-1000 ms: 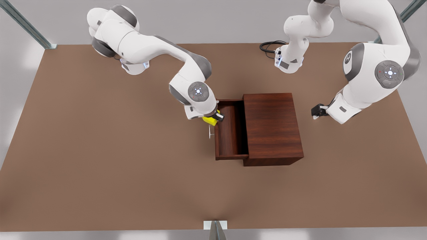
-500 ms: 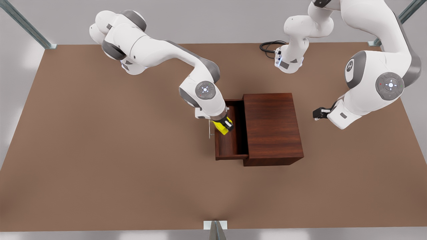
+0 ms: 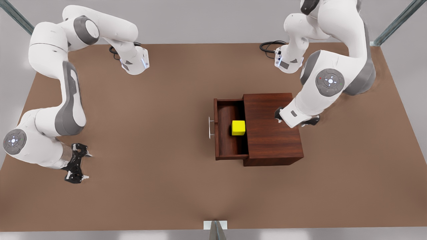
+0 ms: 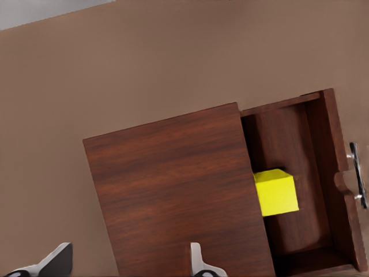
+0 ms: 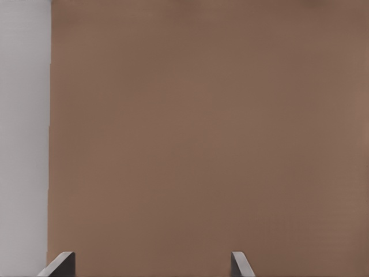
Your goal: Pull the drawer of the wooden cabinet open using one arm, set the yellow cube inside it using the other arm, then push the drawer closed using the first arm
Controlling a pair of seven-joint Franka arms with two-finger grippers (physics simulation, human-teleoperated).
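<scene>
- Front view: the cube [image 3: 238, 127] sits loose inside the open drawer [image 3: 228, 140], at centre frame, touching or just beside the cabinet [image 3: 272, 128] edge.
- It looks light, rigid and plain-faced; I judge it needs no further grasp.
- What I must handle now is the drawer: stiff wood that probably slides easily. I would push flat on its front by the handle [image 3: 210, 127], mid-width, so it doesn't skew.
- My left gripper [image 3: 295, 120] hangs over the cabinet's right edge in the front view, fingers [image 4: 56, 261] apart, empty.
- My right gripper [image 3: 75, 163] waits at lower left, fingers [image 5: 240, 265] apart.
- Left wrist view shows the drawer's inner floor and the cube's side face; right wrist view adds bare table [image 5: 202, 127].
</scene>
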